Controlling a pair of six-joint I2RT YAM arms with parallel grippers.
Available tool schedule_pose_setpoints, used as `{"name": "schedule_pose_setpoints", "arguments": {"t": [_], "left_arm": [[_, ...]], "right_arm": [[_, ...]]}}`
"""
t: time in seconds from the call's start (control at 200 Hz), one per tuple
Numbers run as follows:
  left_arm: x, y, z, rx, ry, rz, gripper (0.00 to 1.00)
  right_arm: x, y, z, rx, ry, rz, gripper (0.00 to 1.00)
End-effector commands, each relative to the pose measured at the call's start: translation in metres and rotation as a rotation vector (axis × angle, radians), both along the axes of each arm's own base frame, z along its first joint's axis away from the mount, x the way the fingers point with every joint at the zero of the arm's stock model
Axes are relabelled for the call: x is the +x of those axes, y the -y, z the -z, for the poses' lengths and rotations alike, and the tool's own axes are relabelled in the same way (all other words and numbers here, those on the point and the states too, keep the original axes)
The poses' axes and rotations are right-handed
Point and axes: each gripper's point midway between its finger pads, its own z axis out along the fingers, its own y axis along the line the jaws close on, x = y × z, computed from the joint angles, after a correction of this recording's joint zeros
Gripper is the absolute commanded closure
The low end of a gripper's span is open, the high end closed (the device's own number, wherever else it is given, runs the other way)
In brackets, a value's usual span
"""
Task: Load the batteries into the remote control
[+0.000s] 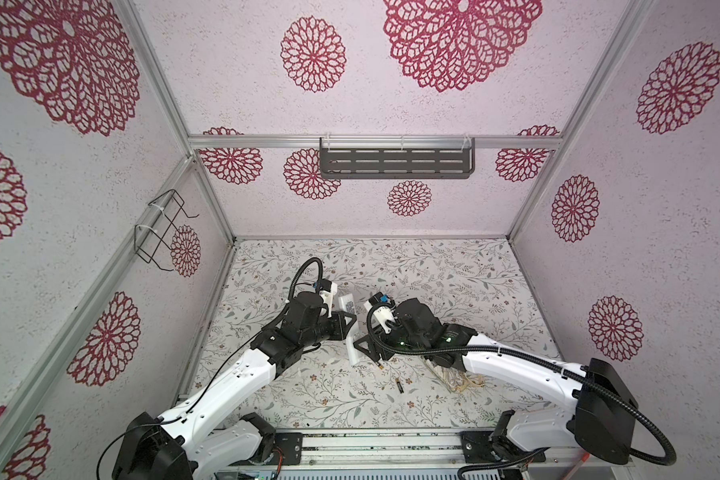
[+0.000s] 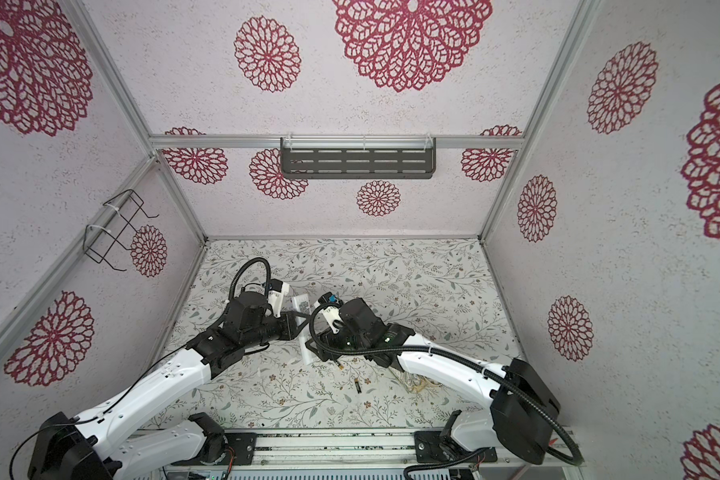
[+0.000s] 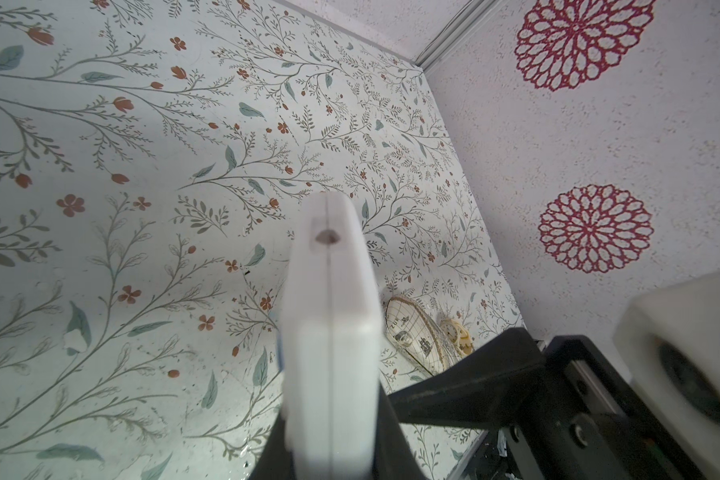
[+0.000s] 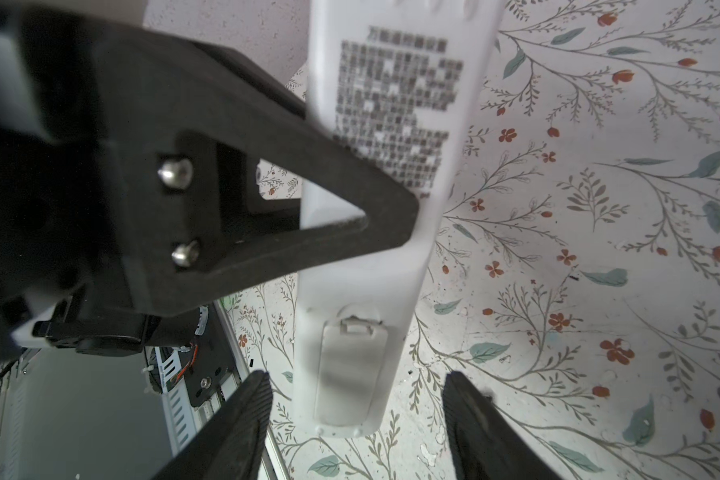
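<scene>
My left gripper (image 1: 349, 326) is shut on the remote control (image 1: 347, 306), holding the long white bar off the table with its code-sticker back towards the right wrist camera. In the left wrist view the remote (image 3: 329, 332) runs out edge-on from between the jaws of the left gripper (image 3: 333, 440). My right gripper (image 4: 356, 380) is open, its fingers standing apart on either side of the remote's (image 4: 366, 270) end, where the cover (image 4: 350, 374) sits. One of the batteries (image 1: 400, 388) lies on the table near the front. Another battery (image 1: 378, 366) lies partly hidden under the right arm.
A beige cloth pouch (image 1: 454, 376) with pale cords lies under the right forearm. A grey slotted shelf (image 1: 395, 162) hangs on the back wall and a wire rack (image 1: 163, 232) on the left wall. The metal rail (image 1: 383, 446) runs along the front edge.
</scene>
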Motion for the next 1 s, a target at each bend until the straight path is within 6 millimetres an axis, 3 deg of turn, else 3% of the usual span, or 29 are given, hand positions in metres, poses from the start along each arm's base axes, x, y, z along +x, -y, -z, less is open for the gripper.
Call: {"name": "schedule_pose_setpoints", "arguments": {"t": [0.0, 0.991], "left_arm": [[0.002, 0.002, -0.007, -0.008, 0.04, -0.001, 1.0], [-0.003, 0.008, -0.011, -0.028, 0.059, 0.046, 1.0]], "right_arm": [[0.006, -0.008, -0.015, 0.058, 0.008, -0.013, 0.34], [0.008, -0.025, -0.015, 0.108, -0.021, -0.069, 0.54]]}}
